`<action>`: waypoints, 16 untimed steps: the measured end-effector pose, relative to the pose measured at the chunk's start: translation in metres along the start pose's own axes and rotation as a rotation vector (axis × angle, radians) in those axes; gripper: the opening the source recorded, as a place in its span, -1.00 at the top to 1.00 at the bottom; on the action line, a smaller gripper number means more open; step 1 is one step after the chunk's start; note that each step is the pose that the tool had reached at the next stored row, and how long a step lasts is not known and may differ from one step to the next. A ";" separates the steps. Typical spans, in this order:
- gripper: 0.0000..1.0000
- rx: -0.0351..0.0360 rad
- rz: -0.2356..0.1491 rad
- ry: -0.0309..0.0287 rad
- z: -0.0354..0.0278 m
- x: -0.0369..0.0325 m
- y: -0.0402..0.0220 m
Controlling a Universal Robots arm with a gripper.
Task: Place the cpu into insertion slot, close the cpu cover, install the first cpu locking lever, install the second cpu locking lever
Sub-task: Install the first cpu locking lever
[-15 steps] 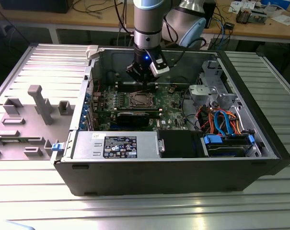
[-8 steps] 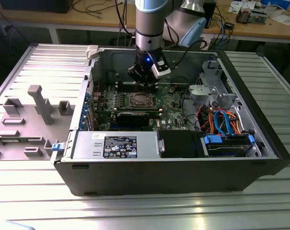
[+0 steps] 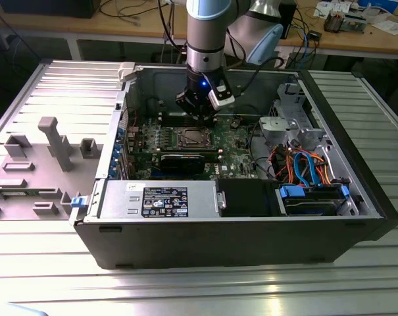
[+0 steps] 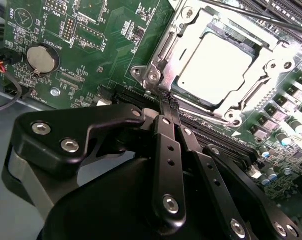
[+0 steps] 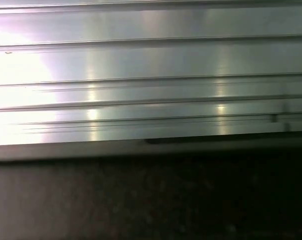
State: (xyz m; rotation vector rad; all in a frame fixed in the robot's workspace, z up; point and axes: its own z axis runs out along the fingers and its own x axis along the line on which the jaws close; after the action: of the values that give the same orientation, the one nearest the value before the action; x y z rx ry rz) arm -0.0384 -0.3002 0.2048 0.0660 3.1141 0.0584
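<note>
Second wrist view, cpu (image 4: 218, 67) seated in socket, just beyond closed hand (image 4: 168, 100)

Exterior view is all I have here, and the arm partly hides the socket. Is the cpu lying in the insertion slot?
Observer: Yes. In the second wrist view the cpu lies flat in the insertion slot, with its pale grey top showing.
Operator: And the cpu cover, is it down?
Observer: The cpu cover lies down around the cpu, which shows through its square window.
Operator: How does the hand stand?
Observer: The hand has its fingers shut together, with the tips at one corner of the cover.
</note>
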 end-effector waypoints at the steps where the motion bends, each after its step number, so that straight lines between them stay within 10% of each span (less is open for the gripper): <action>1: 0.79 0.0002 0.000 0.0001 0.0000 0.0000 0.0000; 16: 0.79 0.0025 0.000 0.0001 -0.0019 -0.0008 0.0002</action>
State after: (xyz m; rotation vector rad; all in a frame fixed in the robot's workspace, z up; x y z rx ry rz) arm -0.0377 -0.3002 0.2067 0.0659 3.1143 0.0546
